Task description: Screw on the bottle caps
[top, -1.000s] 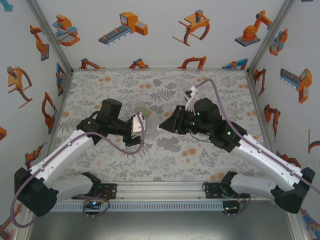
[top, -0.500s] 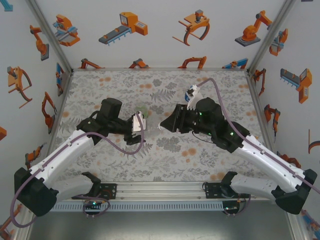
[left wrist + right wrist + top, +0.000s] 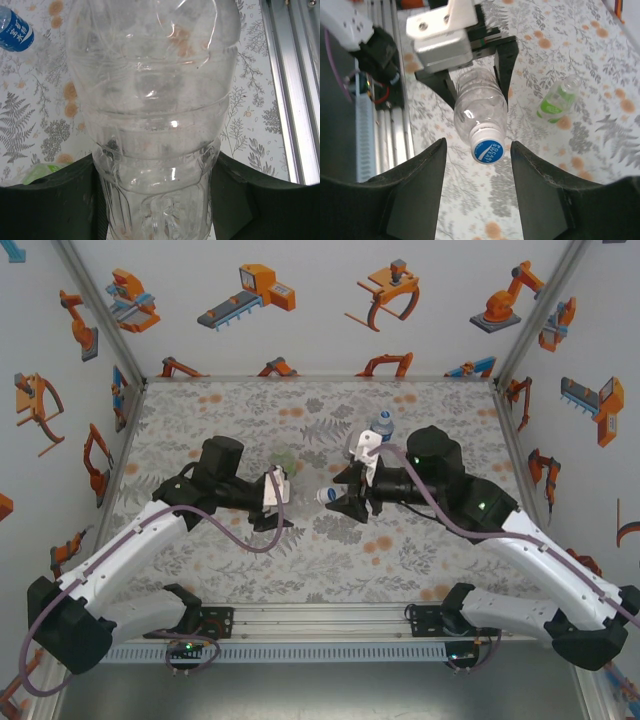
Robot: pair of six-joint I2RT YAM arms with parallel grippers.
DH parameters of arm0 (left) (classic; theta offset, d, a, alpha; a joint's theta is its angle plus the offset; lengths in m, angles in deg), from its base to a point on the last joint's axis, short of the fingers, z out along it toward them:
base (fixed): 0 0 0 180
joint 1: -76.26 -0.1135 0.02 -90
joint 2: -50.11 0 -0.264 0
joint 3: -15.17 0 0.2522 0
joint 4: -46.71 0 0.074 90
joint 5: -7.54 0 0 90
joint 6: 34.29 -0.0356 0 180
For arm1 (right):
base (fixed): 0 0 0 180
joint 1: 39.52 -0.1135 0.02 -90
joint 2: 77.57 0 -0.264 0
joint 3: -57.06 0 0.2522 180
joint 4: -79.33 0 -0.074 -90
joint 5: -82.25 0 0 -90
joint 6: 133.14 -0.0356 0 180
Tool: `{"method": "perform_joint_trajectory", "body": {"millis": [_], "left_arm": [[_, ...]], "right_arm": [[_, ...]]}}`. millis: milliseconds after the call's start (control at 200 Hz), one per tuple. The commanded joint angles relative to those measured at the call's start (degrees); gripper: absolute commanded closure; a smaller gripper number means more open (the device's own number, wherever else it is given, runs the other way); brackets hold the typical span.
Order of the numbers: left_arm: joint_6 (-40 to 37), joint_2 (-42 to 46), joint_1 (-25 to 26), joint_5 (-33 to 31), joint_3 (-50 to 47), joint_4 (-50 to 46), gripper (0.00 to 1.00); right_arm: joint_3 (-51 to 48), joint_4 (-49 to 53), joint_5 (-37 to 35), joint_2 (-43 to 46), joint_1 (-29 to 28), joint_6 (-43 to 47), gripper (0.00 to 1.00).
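Gripping the clear bottle (image 3: 155,115) by its ribbed lower body with the left claw (image 3: 156,172), pinched on the plastic from both sides. Holds it off the floral table (image 3: 200,410), roughly level, neck aimed toward the right arm, near the middle of the table in the overhead view. Bears dents and creases across the wide shoulder. Carries a white cap (image 3: 487,149) with white lettering on a blue top at the mouth end, sitting on the neck; cannot tell how far threaded down.

Meets that cap head-on with the right claw (image 3: 477,145), spread open, one dark finger to each side of the cap with a gap showing on both sides. Touches neither cap nor bottle and has hold of nothing.

Noting the green bottle (image 3: 555,102) upright on the table, just beyond the left claw and apart from the held bottle; cannot tell whether capped. Noting the blue-label bottle (image 3: 15,32) farther back on the table, close behind the right wrist in the overhead view and well apart from the green one; upright or tipped, cannot tell. Catching an aluminium rail (image 3: 295,75) along the table's edge at the right of the left wrist view, and a purple cable (image 3: 250,540) looping below the left claw.
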Motion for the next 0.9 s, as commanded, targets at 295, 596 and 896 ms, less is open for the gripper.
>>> {"method": "perform_joint_trajectory", "body": {"millis": [295,596,896], "left_arm": [[-3.4,0.0,0.4,6.1,1.5,-3.5,1.00],[-3.5,0.3,0.5,6.4,1.6,-3.6,1.00],[-3.4,0.7,0.5,6.6,1.5,-3.6,1.00]], "right_arm": [[-0.2,1.7,8.7,-1.9,0.0,18.5,0.49],[-0.2,3.5,9.0,-2.3,0.0,18.7,0.58],[-0.2,3.6,7.4,-2.6,0.0,18.6,0.58]]}}
